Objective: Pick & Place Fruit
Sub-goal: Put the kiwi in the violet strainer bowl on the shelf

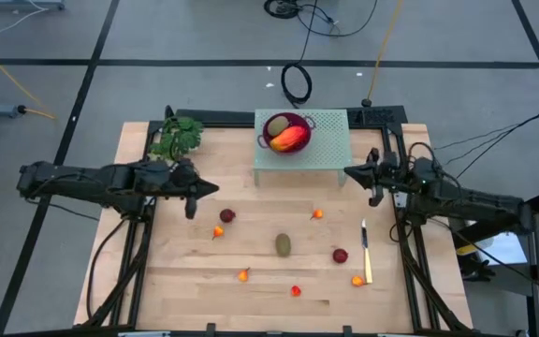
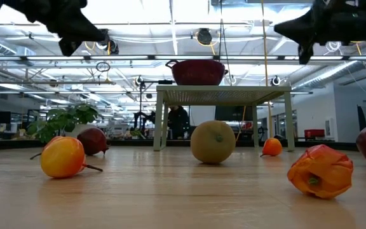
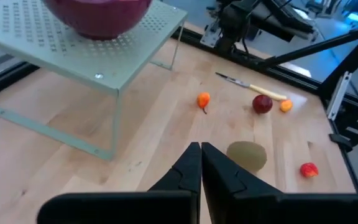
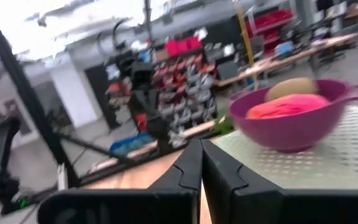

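Loose fruit point(image 2: 323, 170) dots the worktop point(image 1: 251, 290) between picks, both hands point(image 1: 192, 199) point(image 1: 373, 183) pressed together, empty; next, spread one over the kiwi point(image 1: 283, 245).

You had open wood between the scattered fruit, with the widest clear strip along the near edge of the table point(image 1: 185, 290). The raised perforated stand point(image 1: 330, 140) with its purple bowl point(image 1: 288, 131) blocked the far middle. The leafy sprig point(image 1: 176, 139) crowded the far left corner, and the knife point(image 1: 366, 251) lay along the right side.
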`<action>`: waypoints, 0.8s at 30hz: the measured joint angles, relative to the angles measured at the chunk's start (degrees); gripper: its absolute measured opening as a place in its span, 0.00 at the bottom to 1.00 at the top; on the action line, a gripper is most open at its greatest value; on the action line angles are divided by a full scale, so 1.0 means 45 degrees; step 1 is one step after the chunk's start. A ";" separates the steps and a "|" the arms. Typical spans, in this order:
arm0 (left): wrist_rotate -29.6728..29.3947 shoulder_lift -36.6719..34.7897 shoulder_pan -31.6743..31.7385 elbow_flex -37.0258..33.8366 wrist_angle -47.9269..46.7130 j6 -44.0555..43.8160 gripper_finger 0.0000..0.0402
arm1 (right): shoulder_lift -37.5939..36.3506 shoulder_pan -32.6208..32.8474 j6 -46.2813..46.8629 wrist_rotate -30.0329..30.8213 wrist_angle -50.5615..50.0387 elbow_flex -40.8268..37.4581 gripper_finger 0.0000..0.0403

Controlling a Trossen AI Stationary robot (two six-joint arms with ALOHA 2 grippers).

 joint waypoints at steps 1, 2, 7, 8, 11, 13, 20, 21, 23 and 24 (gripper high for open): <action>0.0002 -0.0256 0.0000 -0.0158 0.0036 -0.0003 0.02 | 0.0415 0.0225 -0.0168 0.0014 -0.0008 0.0282 0.00; 0.0047 -0.0541 0.0000 -0.0327 0.0054 -0.0005 0.01 | 0.0819 0.0457 -0.0324 0.0015 -0.0007 0.0583 0.00; 0.0063 -0.1807 0.0000 -0.1189 0.0006 -0.0181 0.01 | 0.2894 0.1686 -0.0893 0.0663 0.0006 0.2027 0.00; 0.0066 -0.2046 0.0000 -0.1341 0.0006 -0.0185 0.02 | 0.3288 0.1956 -0.1051 0.0869 -0.0005 0.2295 0.00; 0.0070 -0.2668 0.0000 -0.1713 -0.0031 -0.0186 0.03 | 0.4418 0.2861 -0.1515 0.1560 0.0006 0.3123 0.00; 0.0078 -0.3020 0.0000 -0.1899 -0.0052 -0.0189 0.02 | 0.5142 0.3483 -0.1747 0.2153 0.0006 0.3634 0.00; 0.0538 -0.4036 0.0000 -0.2122 -0.0638 -0.0130 0.02 | 0.7500 0.5468 -0.1997 0.3756 -0.0003 0.5225 0.00; 0.0602 -0.4130 0.0000 -0.2126 -0.0695 -0.0106 0.02 | 0.7809 0.5732 -0.1998 0.3964 -0.0002 0.5428 0.00; 0.0770 -0.4320 0.0000 -0.2126 -0.0888 0.0058 0.03 | 0.8420 0.6219 -0.2001 0.4422 -0.0019 0.5886 0.00; 0.0865 -0.4414 0.0000 -0.2126 -0.0969 0.0146 0.03 | 0.8719 0.6428 -0.2001 0.4610 -0.0014 0.6130 0.00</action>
